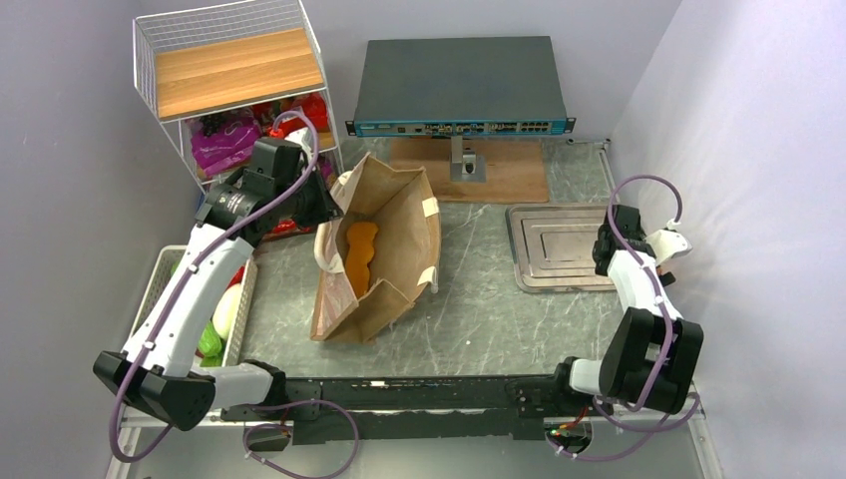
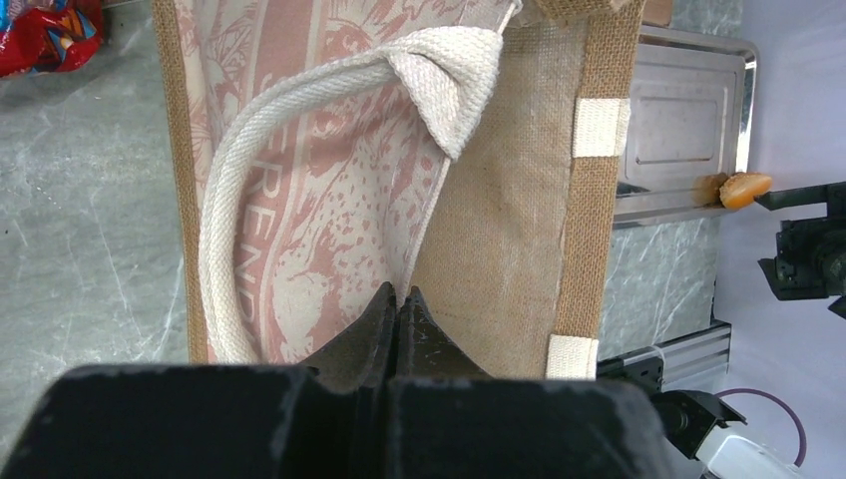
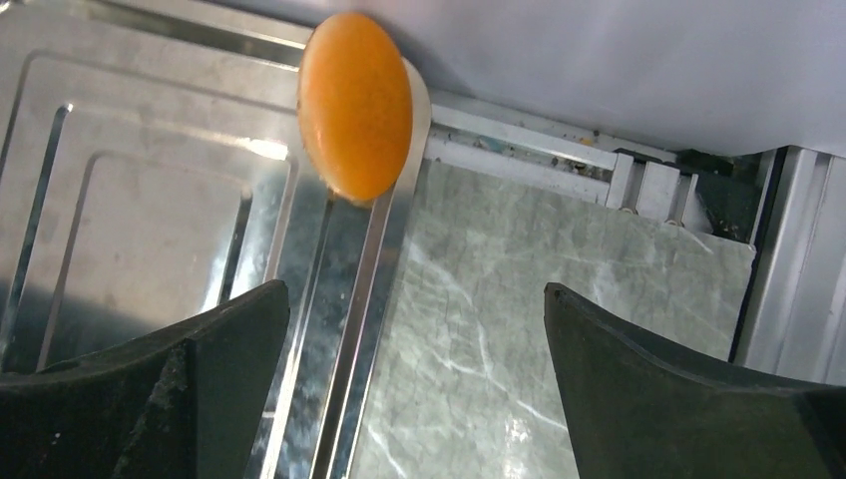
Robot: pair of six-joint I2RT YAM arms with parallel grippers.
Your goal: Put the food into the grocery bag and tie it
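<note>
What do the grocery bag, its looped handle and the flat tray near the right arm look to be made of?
The grocery bag looks like coarse tan woven cloth, burlap-like and matte; the weave shows. Its handle seems to be cream cotton-like webbing, soft, with a ribbed braid. The tray is bare metal, probably steel or aluminium: it shines, mirrors light and has pressed ridges.

Marbled table (image 1: 479, 319): grocery bag (image 1: 404, 239), metal tray (image 1: 559, 247), white basket (image 1: 242, 319), wire shelf (image 1: 234, 70).

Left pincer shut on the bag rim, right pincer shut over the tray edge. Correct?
Not quite. The right pincer is open, jaws wide apart, as the right wrist view shows. The rest holds: it is over the tray edge, and the left pincer is shut on the bag rim.
</note>
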